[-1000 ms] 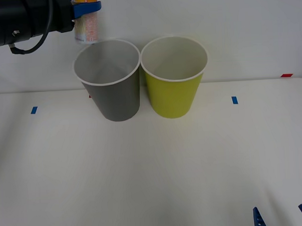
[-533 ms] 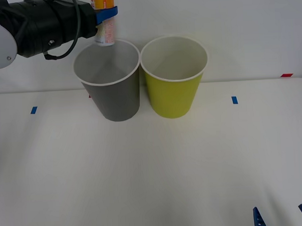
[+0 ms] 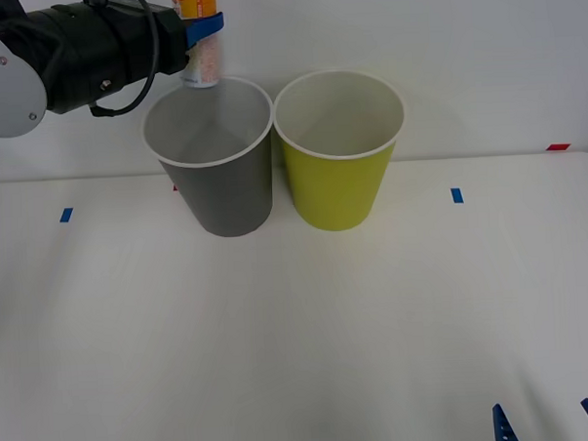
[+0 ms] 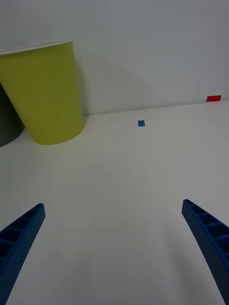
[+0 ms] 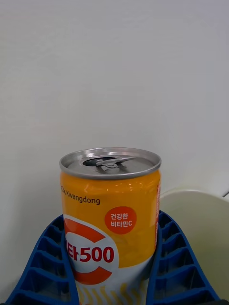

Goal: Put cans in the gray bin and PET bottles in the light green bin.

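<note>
Left gripper (image 3: 202,29) is up at the back left, just above the far rim of the tall dark gray tapered bin (image 3: 219,175) with white inside. Its blue ribbed fingers (image 5: 47,257) are clamped on both sides of the small slim drink can (image 5: 110,214): orange upper half, white-pink lower half, silver lid with the tab opening showing. Can is upright, held in the air, not in the bin. In the front view the can's (image 3: 199,39) top is cut off by the frame edge, and its lower end sits just over the gray bin's back rim. In the left wrist view the can's bottom is hidden between the fingers, and a pale curved rim shows beyond it.

The same-sized yellow-green tapered bin (image 3: 340,160), white inside, stands just beside the gray one on the gray one's right side, on the white tabletop (image 3: 299,337). Whether the two rims touch is hard to tell.

Right gripper (image 4: 114,252) is parked low at the near right, fingers (image 4: 21,233) wide apart, holding nothing, over bare tabletop. Only its fingertips (image 3: 501,426) show in the front view. Gray bin is cut off at the edge of the right wrist view.

Small blue tape square (image 3: 456,195) and red tape mark (image 3: 558,147) on the tabletop to the right of the bins.
</note>
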Robot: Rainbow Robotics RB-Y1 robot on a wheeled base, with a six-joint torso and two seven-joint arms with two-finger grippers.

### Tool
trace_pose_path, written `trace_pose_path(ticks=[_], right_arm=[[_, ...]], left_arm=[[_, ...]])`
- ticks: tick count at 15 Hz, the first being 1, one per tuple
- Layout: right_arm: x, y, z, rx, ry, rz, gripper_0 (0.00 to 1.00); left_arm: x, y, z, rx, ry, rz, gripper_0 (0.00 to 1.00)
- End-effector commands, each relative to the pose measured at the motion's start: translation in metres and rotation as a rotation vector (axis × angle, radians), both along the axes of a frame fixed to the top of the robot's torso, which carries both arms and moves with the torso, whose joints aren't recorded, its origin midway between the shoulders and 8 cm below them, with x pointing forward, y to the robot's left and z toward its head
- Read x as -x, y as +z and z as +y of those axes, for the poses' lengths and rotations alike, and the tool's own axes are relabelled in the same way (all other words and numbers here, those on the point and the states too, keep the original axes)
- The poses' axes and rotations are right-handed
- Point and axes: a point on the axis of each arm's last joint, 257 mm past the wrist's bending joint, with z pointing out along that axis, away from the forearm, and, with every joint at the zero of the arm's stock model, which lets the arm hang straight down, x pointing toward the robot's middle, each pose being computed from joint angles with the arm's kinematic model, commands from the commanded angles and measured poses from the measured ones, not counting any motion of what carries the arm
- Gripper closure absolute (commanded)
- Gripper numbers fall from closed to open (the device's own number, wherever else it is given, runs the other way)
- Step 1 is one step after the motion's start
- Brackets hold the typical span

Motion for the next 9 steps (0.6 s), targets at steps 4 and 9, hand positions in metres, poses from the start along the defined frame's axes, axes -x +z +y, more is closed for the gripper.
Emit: trace_pose_path(ticks=[4,9], right_arm=[[0.0,0.0,0.0,0.0,0.0,0.0,0.0],[0.0,0.0,0.0,0.0,0.0,0.0,0.0]], left_arm=[[-0.0038,-0.0007,-0.0027,0.009,0.014,-0.027,0.29],[-0.0016,0.0065,-0.0001,0.065,0.004,-0.006,0.0]])
